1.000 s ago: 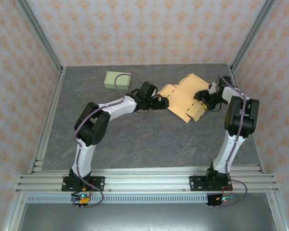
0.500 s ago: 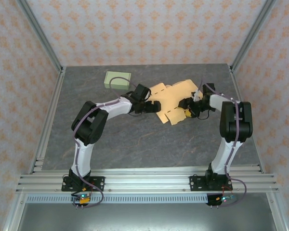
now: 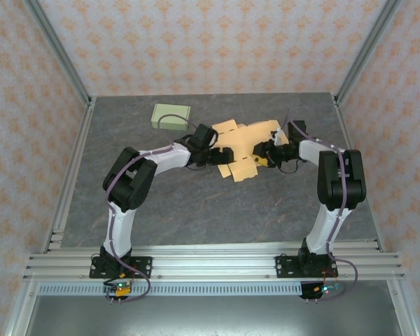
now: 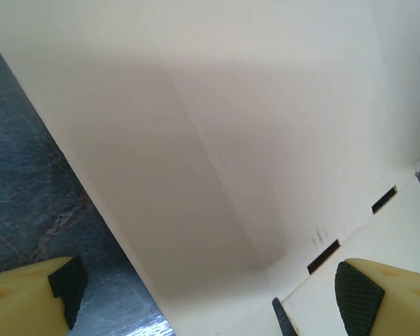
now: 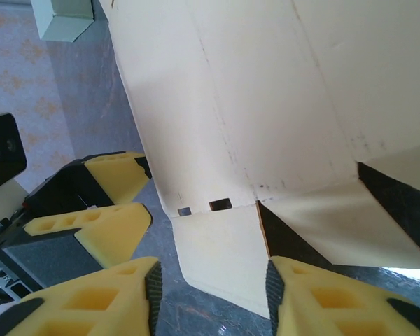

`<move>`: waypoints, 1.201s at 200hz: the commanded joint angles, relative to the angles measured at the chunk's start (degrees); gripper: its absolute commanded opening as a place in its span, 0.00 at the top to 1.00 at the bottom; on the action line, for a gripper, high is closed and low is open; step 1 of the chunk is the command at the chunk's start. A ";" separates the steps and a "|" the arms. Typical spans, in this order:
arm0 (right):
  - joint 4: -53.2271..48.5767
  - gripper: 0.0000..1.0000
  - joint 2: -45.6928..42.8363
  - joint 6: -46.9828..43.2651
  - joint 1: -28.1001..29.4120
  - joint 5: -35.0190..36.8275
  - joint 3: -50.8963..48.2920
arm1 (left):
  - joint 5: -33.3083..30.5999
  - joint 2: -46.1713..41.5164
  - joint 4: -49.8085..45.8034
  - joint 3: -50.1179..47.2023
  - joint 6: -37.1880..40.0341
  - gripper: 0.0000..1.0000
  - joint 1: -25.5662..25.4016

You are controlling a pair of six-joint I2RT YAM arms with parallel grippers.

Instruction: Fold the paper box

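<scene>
A: In the view from above, where is the paper box [image 3: 248,136]?

B: It lies opened out and mostly flat on the table [image 3: 196,203], near the far edge, a little right of the middle. A small green box [image 3: 171,116] stands apart from it, toward the far left corner.

A: And the arms?

B: The left gripper [image 3: 219,155] is at the left edge of the sheet, and the right gripper [image 3: 262,157] is at its right near side. Both are low at the cardboard. From this height I cannot tell how their fingers stand.

A: What does the left wrist camera give?

B: The two yellow fingers with black pads [image 4: 66,287] are in the bottom corners, spread wide. The cream sheet, with a crease and two small slots, runs down between them. The fingers are not closed on it. The grey table is seen at the left.

A: And the right wrist camera?

B: Its fingers stand apart, but less wide. One flap of the paper box lies in the gap between the pads [image 5: 154,294]. The left pad is clear of the flap. The other pad is just beside its edge, and I cannot tell if it touches. Nothing is pinched. Beyond the flap the left gripper is seen with spread fingers near the edge of the sheet, and the green box is at the top left.
</scene>
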 commanded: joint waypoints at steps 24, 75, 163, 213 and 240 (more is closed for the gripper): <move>0.50 0.45 -2.06 -0.21 0.51 5.48 -4.22 | 1.32 -2.24 1.74 -0.27 -1.81 0.06 0.14; 4.80 0.47 -0.28 1.94 3.21 1.62 -5.68 | 1.92 -1.40 2.53 -0.36 -2.77 0.07 0.32; 24.78 0.68 -1.71 16.26 8.11 -5.57 -10.10 | 5.00 -6.13 6.07 -3.67 -4.94 0.09 1.58; 25.01 0.83 -6.94 18.60 8.41 -6.06 -12.01 | 4.44 -14.98 7.27 -10.06 -6.50 0.09 5.73; 27.01 0.90 -11.72 22.39 8.42 -6.35 -13.59 | 0.04 -22.85 6.61 -15.17 -5.87 0.07 9.48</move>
